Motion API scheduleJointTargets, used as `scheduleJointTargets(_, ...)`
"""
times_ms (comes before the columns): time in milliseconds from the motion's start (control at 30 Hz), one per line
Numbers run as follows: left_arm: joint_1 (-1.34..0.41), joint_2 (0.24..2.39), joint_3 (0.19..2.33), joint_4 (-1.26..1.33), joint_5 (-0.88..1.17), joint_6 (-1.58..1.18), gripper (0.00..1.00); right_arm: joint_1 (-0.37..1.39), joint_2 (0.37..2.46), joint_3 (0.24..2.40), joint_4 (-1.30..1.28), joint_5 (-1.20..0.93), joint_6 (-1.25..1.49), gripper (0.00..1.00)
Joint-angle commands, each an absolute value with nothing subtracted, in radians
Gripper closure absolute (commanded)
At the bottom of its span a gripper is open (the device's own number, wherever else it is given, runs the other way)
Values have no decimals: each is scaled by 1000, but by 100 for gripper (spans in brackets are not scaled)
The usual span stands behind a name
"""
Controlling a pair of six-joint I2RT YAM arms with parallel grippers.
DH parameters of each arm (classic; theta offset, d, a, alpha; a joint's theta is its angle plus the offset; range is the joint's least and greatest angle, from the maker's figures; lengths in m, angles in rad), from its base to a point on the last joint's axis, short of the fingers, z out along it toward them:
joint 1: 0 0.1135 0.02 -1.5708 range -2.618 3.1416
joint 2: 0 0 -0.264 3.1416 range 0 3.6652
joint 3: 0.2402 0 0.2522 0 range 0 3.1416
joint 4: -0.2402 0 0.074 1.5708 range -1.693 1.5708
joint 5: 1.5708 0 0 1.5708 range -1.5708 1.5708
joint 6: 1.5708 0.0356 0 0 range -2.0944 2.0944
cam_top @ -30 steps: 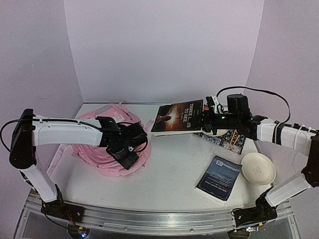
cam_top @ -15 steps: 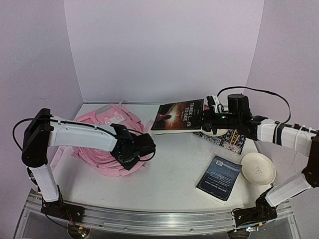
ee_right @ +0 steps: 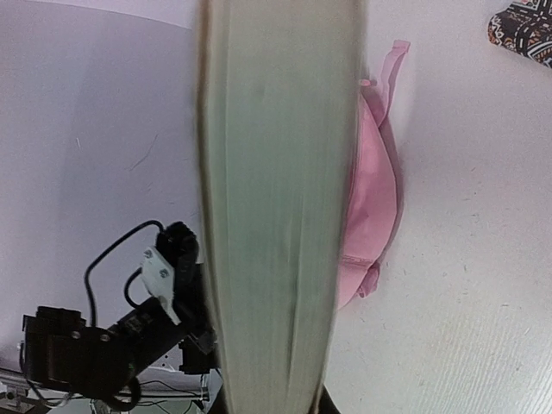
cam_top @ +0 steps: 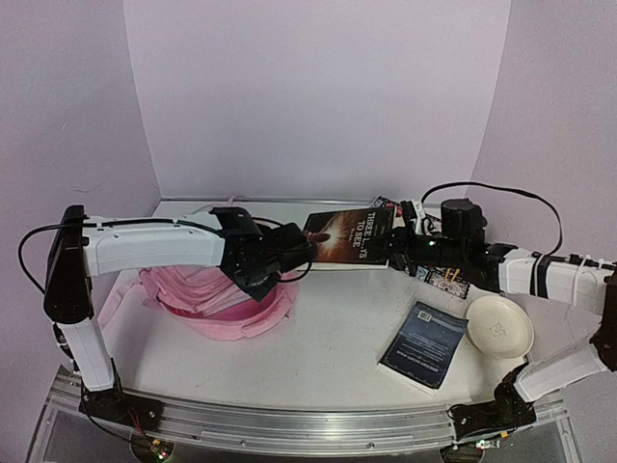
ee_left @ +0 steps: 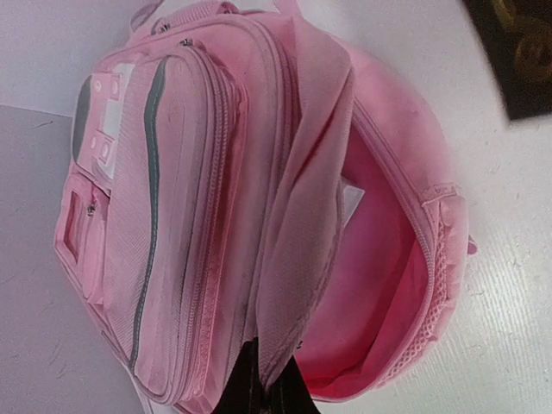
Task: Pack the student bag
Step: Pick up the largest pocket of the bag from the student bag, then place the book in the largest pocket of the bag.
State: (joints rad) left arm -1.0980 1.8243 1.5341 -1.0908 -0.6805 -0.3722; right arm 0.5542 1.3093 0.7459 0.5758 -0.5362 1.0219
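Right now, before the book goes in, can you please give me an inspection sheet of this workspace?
Surface: white table, no spill seen.
Job's things: pink student bag lies at the left with its main compartment held open; dark-covered book is in the air just right of the opening.
Clutter: dark blue book and white bowl at the right; patterned flat item under the right arm.
Grippers: left gripper shut on the bag's flap; right gripper shut on the dark-covered book.
Cables: black cable loops above the right arm; thin black cable by the left arm's shoulder.
Surroundings: pale purple walls; nothing else seen.
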Motion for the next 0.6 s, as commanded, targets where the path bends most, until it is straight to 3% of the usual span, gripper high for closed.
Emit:
scheduleJointTargets(0,-1097,1838,1743,-1150,-751,-402,100,617,1242,684,794,-436,1113,100)
scheduleJointTargets(267,-1066,1920,1991,-1228,-710,-430,100,673,1199,581,898,-309,1204,100)
scheduleJointTargets(567,-1047,1952,2167,-1253,-596,-456,100,764,1308,624,1031,-203,1261,100)
